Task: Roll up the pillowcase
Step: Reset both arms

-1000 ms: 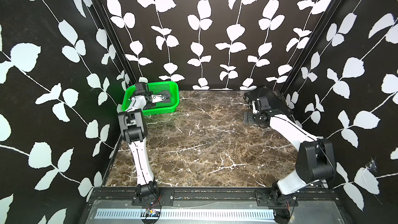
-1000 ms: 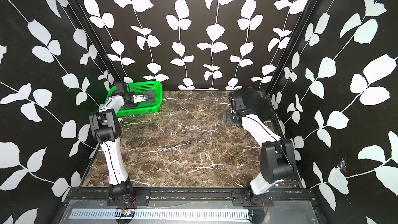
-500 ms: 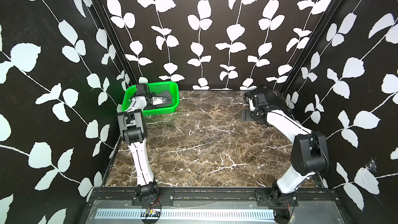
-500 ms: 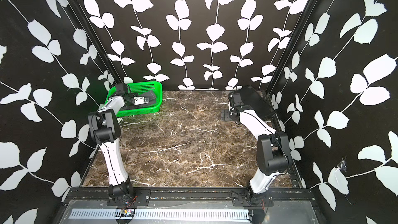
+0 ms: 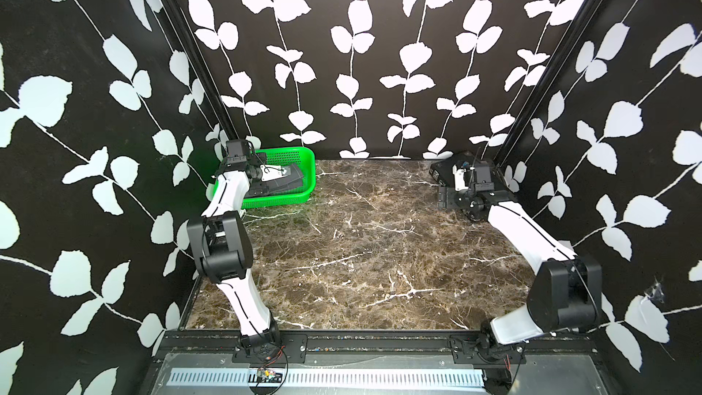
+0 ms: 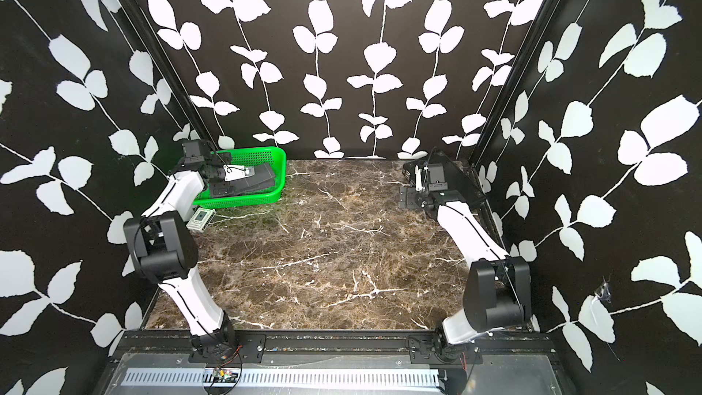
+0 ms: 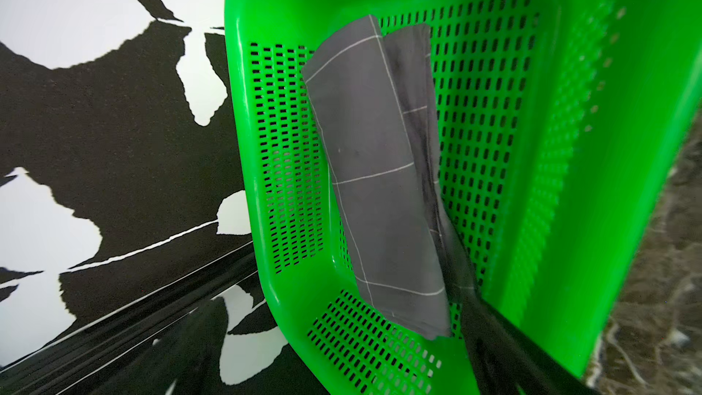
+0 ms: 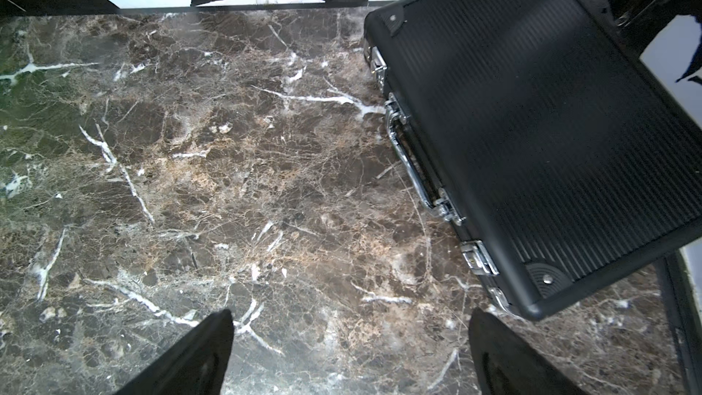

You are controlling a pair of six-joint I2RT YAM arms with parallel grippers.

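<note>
**Rolled pillowcase lying in the basket, both grippers spread**

Clock is read on the tabletop as the top views show it, with 12 at the back wall.

Change over the last second: the left arm [image 5: 220, 252] has swung out to the left, its wrist now nearer the left rim of the green basket [image 5: 281, 201] at 10 o'clock. The right arm [image 5: 532, 237] stood steeper half a second back. Its elbow now sits lower and further out, toward 4 o'clock.

Pillowcase [image 7: 380, 184]: rolled into a grey tube with white grid lines, lying loose on the basket floor. The left gripper [image 5: 275, 175] is inside the basket with its jaws apart. The wrist view shows two blurred fingers wide apart, one of them beside the roll's end, with nothing pinched.

Right gripper [image 8: 349, 315]: jaws spread wide over the bare marble tabletop [image 5: 361, 245] at 2 o'clock. It holds nothing and sits just beside the black case [image 8: 532, 127].

Writing: a small white device [image 6: 200, 219] sits at 9 o'clock, in front of the basket. Its face is too small to read.

Count: one pillowcase, one basket, one case with one chrome handle, one device, two arms.
</note>
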